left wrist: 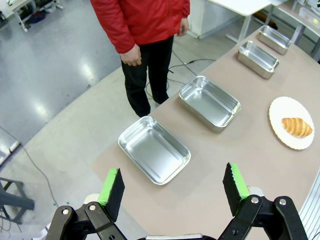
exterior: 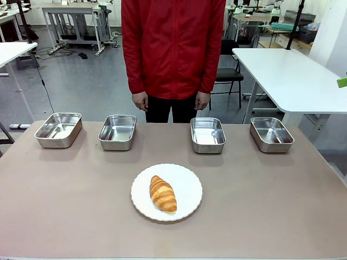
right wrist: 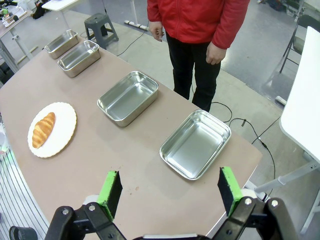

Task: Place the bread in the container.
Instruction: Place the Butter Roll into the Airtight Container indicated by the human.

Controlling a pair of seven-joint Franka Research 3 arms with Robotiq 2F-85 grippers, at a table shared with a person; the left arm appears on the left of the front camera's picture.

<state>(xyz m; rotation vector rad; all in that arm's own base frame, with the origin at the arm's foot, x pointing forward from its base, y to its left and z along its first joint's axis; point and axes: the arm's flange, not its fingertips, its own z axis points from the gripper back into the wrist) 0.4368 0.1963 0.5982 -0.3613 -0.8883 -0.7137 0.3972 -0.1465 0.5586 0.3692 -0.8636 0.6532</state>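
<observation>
The bread [exterior: 162, 194] on the plate [exterior: 187, 184] points toward the far edge of the table [exterior: 65, 206], halfway between the left gripper [left wrist: 172, 187] and the right gripper [right wrist: 169, 187], both wide open.

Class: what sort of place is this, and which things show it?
Likely a robotics lab or workshop: white workbenches, cables across the floor, and the open left claw near steel pans.

A lab or workshop: rows of white worktables [exterior: 293, 76], bare grey floor [exterior: 81, 81]
</observation>
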